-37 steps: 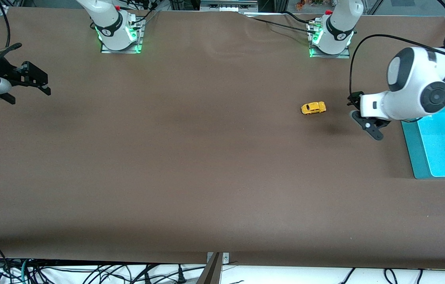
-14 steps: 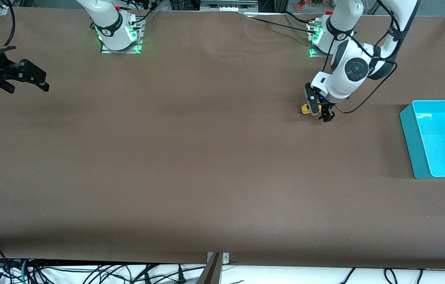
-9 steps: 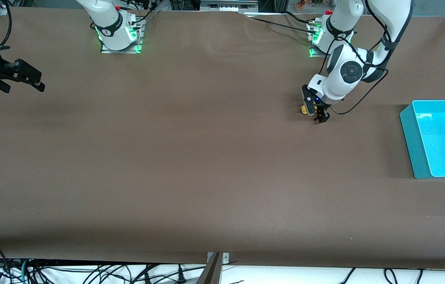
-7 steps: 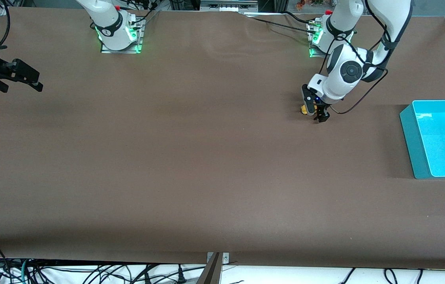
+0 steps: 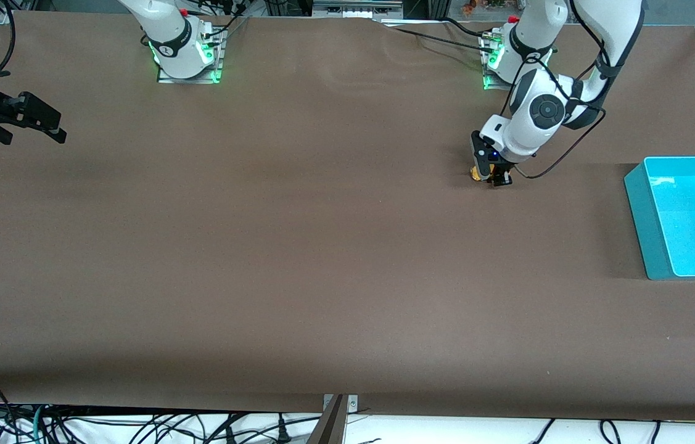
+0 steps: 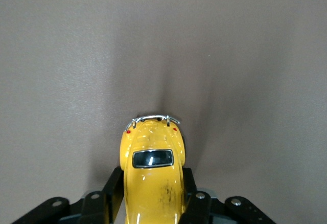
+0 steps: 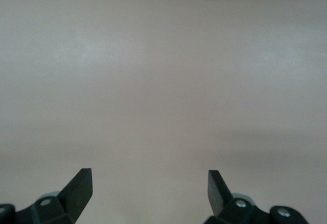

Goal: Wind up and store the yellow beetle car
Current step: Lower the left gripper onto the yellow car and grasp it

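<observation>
The yellow beetle car has a glossy painted shell, a shiny chrome-like bumper and a dark glassy window. The table under it is matt brown, cloth-like. Beside it, the teal bin looks like smooth plastic.

We see a broad brown tabletop filling most of the frame. The yellow beetle car sits on it in the upper right of the frame, wheels down. At the right edge a turquoise bin rests on it, well apart from the car. Two arm bases stand along the top.
</observation>
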Motion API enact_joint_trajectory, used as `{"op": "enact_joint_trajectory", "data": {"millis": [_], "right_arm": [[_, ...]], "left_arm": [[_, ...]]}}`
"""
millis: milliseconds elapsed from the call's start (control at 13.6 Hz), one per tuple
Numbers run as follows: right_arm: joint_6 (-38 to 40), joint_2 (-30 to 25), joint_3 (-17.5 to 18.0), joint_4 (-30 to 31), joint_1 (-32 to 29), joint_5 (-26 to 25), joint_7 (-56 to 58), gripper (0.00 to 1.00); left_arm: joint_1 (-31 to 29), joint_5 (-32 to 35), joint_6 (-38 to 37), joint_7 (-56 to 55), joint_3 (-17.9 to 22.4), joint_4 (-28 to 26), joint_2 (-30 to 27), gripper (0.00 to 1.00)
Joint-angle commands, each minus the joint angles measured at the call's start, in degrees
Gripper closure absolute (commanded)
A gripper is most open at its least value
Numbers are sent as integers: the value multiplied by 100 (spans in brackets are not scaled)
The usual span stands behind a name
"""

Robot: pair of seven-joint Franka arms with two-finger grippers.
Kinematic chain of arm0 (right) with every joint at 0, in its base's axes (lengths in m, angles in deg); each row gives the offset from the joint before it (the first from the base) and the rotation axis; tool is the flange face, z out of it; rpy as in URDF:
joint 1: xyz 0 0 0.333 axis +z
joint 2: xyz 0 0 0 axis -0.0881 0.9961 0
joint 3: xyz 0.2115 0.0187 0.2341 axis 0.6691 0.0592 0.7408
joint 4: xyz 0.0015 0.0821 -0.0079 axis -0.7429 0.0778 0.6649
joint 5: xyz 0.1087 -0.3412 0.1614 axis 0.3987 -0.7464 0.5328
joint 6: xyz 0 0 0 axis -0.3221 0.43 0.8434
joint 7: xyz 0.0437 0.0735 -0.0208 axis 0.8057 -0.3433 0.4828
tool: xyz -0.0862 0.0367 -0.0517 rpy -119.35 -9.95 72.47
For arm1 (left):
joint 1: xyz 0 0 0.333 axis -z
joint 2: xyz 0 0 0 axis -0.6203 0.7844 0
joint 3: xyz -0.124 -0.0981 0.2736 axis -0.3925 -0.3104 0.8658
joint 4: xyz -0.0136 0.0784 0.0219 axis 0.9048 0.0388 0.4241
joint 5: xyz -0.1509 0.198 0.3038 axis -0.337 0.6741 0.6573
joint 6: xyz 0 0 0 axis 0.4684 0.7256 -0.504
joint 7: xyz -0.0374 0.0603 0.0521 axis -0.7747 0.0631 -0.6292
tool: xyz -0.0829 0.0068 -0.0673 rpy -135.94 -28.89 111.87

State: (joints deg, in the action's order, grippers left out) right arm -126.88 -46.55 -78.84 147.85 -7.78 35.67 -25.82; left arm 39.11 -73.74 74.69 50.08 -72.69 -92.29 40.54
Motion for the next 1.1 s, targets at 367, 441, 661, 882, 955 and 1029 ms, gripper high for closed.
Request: {"op": "enact_joint_trajectory", "data": {"millis": [367, 441, 661, 882, 955, 1029], "right_arm": [[74, -14, -13, -78, 35, -29, -47, 0], [74, -14, -13, -87, 35, -29, -47, 0], [74, -14, -13, -87, 35, -20, -47, 0], [74, -14, -22, -87, 35, -20, -47, 0], [74, -14, -14, -87, 35, -20, -47, 0], [74, -14, -13, -87, 44, -20, -56, 0]], "left_arm": [[-857, 139, -1183, 650, 8, 601, -814, 94], [-1129, 139, -1465, 975, 8, 856, -805, 94], [-1658, 139, -2378, 1670, 25, 1681, -744, 94], [-2115, 139, -3607, 2303, 17, 2998, -306, 93], [-2204, 148, -4117, 2488, 25, 3542, -60, 93], [-2283, 200, -4496, 2620, 34, 3992, 169, 93]]}}
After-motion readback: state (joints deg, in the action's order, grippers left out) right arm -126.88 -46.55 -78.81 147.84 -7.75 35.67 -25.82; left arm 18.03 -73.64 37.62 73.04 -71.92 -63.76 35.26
